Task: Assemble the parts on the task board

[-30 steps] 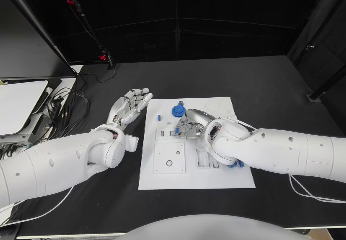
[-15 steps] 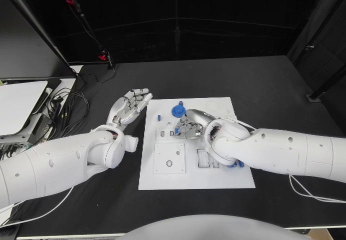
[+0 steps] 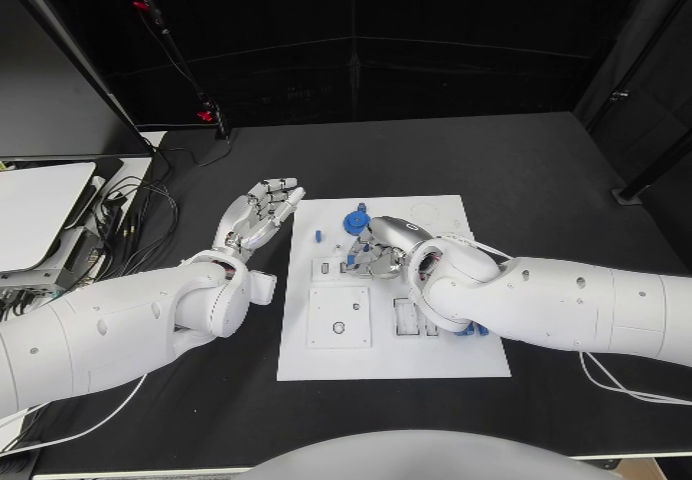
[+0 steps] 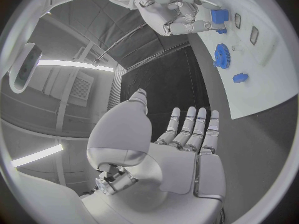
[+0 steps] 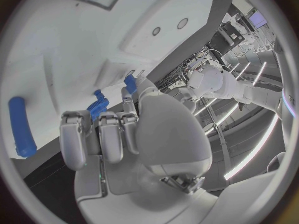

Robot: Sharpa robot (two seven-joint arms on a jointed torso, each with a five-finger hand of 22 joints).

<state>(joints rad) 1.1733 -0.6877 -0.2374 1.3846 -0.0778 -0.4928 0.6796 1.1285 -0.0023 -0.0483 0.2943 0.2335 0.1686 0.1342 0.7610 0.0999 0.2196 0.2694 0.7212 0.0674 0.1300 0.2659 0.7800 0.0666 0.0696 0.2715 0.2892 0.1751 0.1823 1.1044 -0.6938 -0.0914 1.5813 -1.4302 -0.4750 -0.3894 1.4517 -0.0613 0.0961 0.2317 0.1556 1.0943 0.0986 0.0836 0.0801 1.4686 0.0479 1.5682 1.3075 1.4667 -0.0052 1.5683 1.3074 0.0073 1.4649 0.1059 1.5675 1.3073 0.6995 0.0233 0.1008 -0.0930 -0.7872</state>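
In the head view you had the task board (image 3: pixel 433 350), a white plate, lying in the middle of the black table (image 3: pixel 548 170), with your left hand (image 3: pixel 261 213) held flat just off the board's left edge, fingers stretched out and apart, holding nothing. Your right hand (image 3: pixel 378 247) was down over the board's upper middle, fingers curled in toward the plate; from there you could not tell whether it gripped anything. Just beyond that hand a blue gear (image 3: pixel 355 220) stood on the board, a small blue part (image 3: pixel 316 236) lay near the board's left edge, and another blue piece (image 3: pixel 467 329) peeked out beside your right forearm. A square white block (image 3: pixel 339 317) sat on the board's lower left. In the left wrist view your left hand (image 4: pixel 187 149) showed again with straight, parted fingers above the dark table beside the board (image 4: pixel 261 79); across from it the right hand (image 4: pixel 177 10) was bent over the board with a blue block (image 4: pixel 219 16) at its fingertips, though you could not tell if it was pinched or only touched. The blue gear (image 4: pixel 222 55) and the small blue part (image 4: pixel 239 77) lay on the board nearer your left hand. In the right wrist view your right hand (image 5: pixel 134 129) had its fingers folded down against the board (image 5: pixel 74 50), a blue block (image 5: pixel 130 83) at the fingertips, the gear (image 5: pixel 96 107) beside them, and a long blue peg (image 5: pixel 21 126) lying apart on the plate.
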